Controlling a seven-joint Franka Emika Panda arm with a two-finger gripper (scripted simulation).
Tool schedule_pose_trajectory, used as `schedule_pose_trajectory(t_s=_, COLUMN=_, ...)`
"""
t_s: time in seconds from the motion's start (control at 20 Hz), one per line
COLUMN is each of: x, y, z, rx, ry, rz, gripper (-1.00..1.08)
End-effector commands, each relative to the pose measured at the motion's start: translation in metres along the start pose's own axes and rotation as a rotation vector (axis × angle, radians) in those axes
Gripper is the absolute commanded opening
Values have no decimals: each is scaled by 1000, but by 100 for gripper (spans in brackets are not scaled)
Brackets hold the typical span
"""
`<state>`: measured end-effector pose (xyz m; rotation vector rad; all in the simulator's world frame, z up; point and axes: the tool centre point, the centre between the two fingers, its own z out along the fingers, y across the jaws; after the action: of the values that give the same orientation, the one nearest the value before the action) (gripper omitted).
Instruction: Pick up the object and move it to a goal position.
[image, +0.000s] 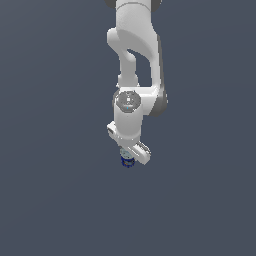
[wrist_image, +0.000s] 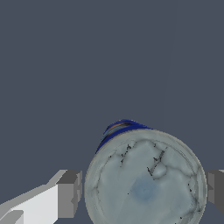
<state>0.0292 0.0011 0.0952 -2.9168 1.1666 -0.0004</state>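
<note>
Can sits between tool fingers, bare floor around.

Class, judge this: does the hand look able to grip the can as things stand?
Probably yes. In the wrist view the can sits between the hand's fingers, with nothing blocking either side.

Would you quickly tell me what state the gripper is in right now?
Gripper: fingers sit on both sides of the can; whether they are clamped on it cannot be told.
</note>
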Motion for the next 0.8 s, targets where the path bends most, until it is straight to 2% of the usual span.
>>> schedule_pose_trajectory(t_s=0.0, x=0, y=1, z=12, rx=0, ry=0, rz=1, gripper=100)
schedule_pose_trajectory(t_s=0.3, x=1, y=-1, z=21, rx=0, ry=0, rz=2, gripper=100)
schedule_pose_trajectory(t_s=0.35, x=1, y=-1, z=21, rx=0, ry=0, rz=2, gripper=-100)
schedule_pose_trajectory(t_s=0.75, x=1, y=-1, z=21, rx=0, ry=0, rz=2, gripper=-100)
